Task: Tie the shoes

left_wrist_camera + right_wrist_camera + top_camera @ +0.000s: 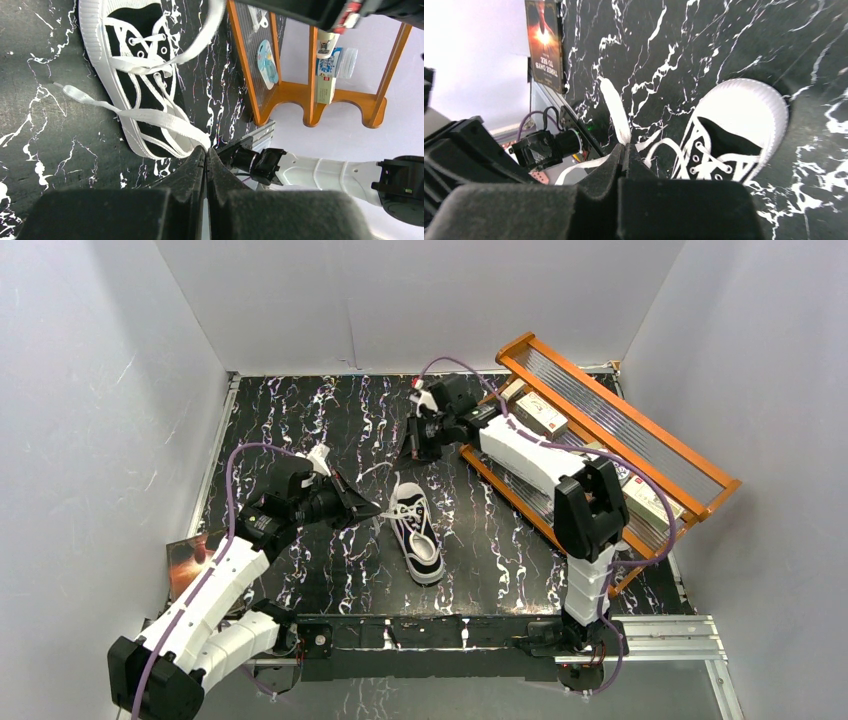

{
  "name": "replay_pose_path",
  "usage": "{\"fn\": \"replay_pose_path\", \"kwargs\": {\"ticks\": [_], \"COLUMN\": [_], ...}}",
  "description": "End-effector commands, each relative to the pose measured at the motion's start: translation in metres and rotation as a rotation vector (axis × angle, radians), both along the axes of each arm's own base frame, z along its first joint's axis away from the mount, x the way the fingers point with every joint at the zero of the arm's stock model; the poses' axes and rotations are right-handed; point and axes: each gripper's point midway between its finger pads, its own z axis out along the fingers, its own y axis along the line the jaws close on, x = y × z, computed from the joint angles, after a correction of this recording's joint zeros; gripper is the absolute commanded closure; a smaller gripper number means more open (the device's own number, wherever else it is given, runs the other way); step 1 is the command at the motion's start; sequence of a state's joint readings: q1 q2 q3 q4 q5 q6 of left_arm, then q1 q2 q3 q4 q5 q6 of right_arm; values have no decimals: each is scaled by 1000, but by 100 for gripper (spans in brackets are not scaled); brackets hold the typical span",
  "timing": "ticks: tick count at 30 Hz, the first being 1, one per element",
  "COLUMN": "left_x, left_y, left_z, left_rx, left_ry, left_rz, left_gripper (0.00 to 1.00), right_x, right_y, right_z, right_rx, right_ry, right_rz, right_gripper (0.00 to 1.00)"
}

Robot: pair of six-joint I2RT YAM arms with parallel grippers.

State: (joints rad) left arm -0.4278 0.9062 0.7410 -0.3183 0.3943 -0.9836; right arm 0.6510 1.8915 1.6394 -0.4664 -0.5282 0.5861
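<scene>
The small black sneaker (418, 540) with white sole and toe cap lies mid-table, toe toward the far edge. My left gripper (372, 510) is just left of it, shut on a white lace; in the left wrist view the lace (165, 120) runs from the shoe (135, 75) into the closed tips (206, 148). My right gripper (412, 453) is beyond the shoe's toe end, shut on the other lace. In the right wrist view that lace (614, 105) ends in the closed tips (624, 146), with the shoe (729, 130) to the right.
An orange wooden rack (620, 430) holding small boxes lies tilted at the back right, under the right arm; it also shows in the left wrist view (280, 92). A book (185, 562) lies at the table's left edge, also in the right wrist view (544, 45). White walls surround the table.
</scene>
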Motion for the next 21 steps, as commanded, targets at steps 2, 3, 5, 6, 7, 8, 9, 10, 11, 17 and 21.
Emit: {"fn": "replay_pose_path", "kwargs": {"ticks": [2, 3, 5, 6, 7, 8, 9, 10, 11, 17, 21], "left_x": [-13, -14, -15, -15, -15, -15, -14, -14, -12, 10, 31], "left_y": [-4, -4, -6, -6, -6, -5, -4, -4, -4, -16, -22], "left_z": [11, 13, 16, 17, 19, 19, 19, 19, 20, 24, 24], "left_rx": [-15, -18, -21, -19, -14, -4, 6, 17, 22, 12, 4], "left_ry": [-35, -40, -51, -57, -62, -64, -64, -64, -69, -141, -210], "left_rz": [-77, -83, -100, -109, -114, -116, -119, -124, -127, -151, -133], "left_gripper": [100, 100, 100, 100, 100, 100, 100, 100, 100, 100, 100], "right_x": [-10, -10, -17, -19, -21, -23, -22, -20, -20, -6, -8], "right_y": [25, 24, 25, 24, 23, 22, 22, 21, 20, -10, -30], "right_z": [37, 36, 28, 25, 24, 27, 37, 47, 58, 116, 133], "right_rx": [122, 123, 121, 115, 109, 115, 131, 143, 152, 205, 232], "right_ry": [-47, -40, -4, 8, 13, 9, -8, -31, -46, -80, -53], "right_rz": [74, 73, 92, 98, 97, 95, 92, 86, 81, -27, -58], "right_gripper": [100, 100, 100, 100, 100, 100, 100, 100, 100, 100, 100]}}
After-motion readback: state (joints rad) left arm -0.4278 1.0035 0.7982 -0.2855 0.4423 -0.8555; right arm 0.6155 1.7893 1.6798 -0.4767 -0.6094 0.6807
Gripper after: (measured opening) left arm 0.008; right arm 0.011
